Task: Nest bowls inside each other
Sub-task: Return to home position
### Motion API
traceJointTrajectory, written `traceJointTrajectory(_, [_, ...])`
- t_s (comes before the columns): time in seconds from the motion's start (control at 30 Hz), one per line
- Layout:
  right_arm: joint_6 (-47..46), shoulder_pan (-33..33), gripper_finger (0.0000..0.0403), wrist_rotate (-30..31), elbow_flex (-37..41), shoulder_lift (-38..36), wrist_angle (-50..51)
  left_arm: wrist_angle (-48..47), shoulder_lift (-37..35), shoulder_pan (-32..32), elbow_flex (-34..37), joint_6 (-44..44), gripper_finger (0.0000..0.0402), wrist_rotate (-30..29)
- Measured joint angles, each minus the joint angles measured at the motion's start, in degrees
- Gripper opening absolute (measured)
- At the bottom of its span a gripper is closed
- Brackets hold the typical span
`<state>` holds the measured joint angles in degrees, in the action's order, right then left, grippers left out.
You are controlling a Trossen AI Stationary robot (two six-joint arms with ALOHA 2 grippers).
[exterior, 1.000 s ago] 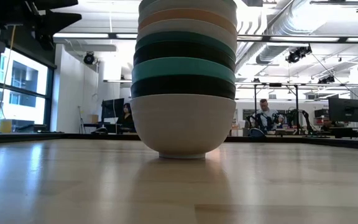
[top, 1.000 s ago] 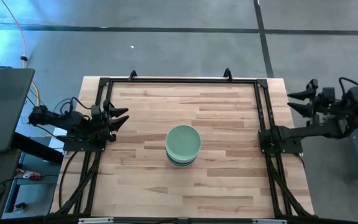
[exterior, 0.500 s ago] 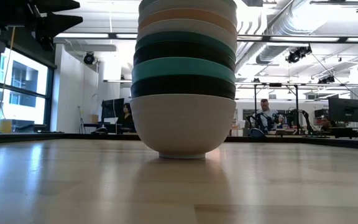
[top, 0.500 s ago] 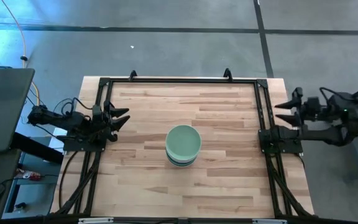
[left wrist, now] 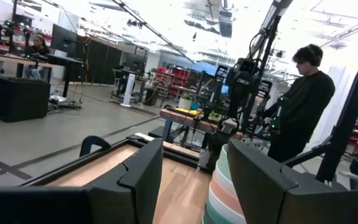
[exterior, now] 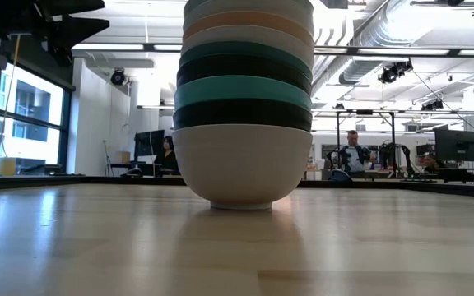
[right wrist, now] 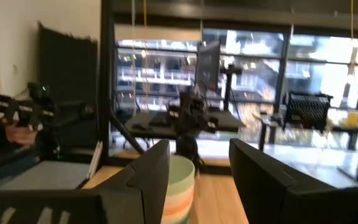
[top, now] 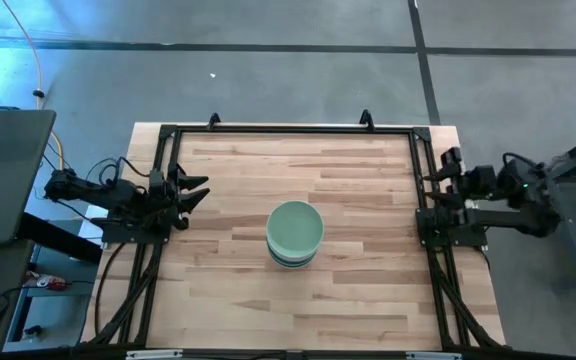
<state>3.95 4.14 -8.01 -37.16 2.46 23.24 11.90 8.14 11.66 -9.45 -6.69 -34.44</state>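
Observation:
The bowls stand nested in one stack (top: pixel 295 233) at the table's middle, with a mint green bowl on top. In the low view the stack (exterior: pixel 243 90) rests on the wood by the foot of its lowest white bowl (exterior: pixel 241 203); black, teal, dark green and peach rims lie above it. My left gripper (top: pixel 196 188) hangs open at the table's left edge, pointing at the stack (left wrist: pixel 221 193). My right gripper (top: pixel 436 185) hangs open over the right edge, also facing the stack (right wrist: pixel 180 183). Neither one touches a bowl.
A black frame (top: pixel 288 130) runs around the wooden table. Bare wood lies on every side of the stack. A person in dark clothes (left wrist: pixel 300 99) stands beyond the table, and other people sit at benches (exterior: pixel 352 152) in the room behind.
My right gripper has come in from beyond the table's right edge toward the bowls, sinking and tipping as it went, and it now hangs over that edge. Its fingers have stayed open. The stack has not moved.

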Motion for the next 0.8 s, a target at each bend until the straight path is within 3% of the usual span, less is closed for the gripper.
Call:
traceJointTrajectory(0.27, [-2.99, -0.02, 0.0161, -3.68, 13.64, -1.3, -20.8, 0.0, 0.0, 0.0, 0.0, 1.33, 0.0168, 0.33])
traceJointTrajectory(0.8, [-5.02, -0.07, 0.0161, -5.95, 26.18, -1.01, -40.56, 2.58, 0.0, 0.0, 0.0, 1.33, 0.0168, 0.79])
